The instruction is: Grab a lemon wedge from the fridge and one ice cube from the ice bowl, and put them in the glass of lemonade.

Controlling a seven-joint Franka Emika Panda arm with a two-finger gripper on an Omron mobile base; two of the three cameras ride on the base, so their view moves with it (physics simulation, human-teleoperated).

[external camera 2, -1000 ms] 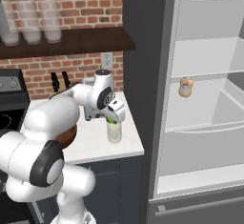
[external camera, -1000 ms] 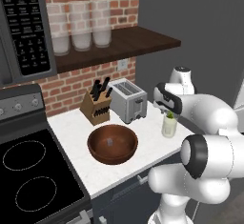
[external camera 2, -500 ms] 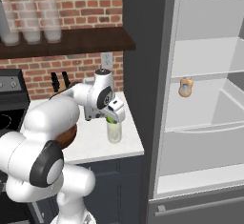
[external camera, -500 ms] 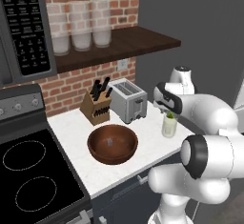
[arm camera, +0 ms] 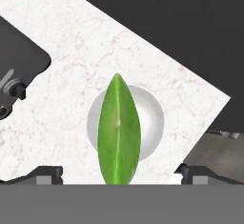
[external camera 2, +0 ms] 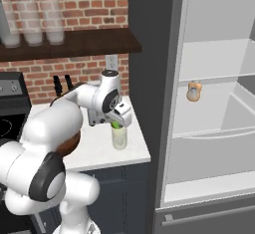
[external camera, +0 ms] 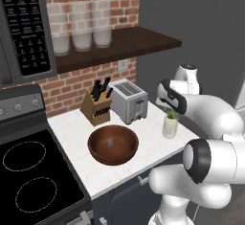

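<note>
The glass of lemonade (external camera: 169,127) (external camera 2: 119,138) stands near the counter's right edge. A green-yellow lemon wedge (external camera: 171,116) (external camera 2: 116,125) (arm camera: 118,130) sits upright in it, its tip above the rim. My gripper (external camera: 171,109) (external camera 2: 120,122) (arm camera: 121,174) hovers straight over the glass (arm camera: 153,118), open, with both fingertips (arm camera: 48,173) wide apart on either side of the wedge and not touching it. The dark wooden ice bowl (external camera: 98,153) lies to the left, with a small pale ice cube (external camera: 111,142) inside. The fridge (external camera 2: 209,68) stands open at the right.
A toaster (external camera: 129,101) and a knife block (external camera: 96,107) stand at the brick wall behind the bowl. The stove (external camera: 28,176) is at the left. Frosted jars (external camera: 81,27) line the shelf above. A small orange-tan bottle (external camera 2: 193,91) sits on a fridge shelf.
</note>
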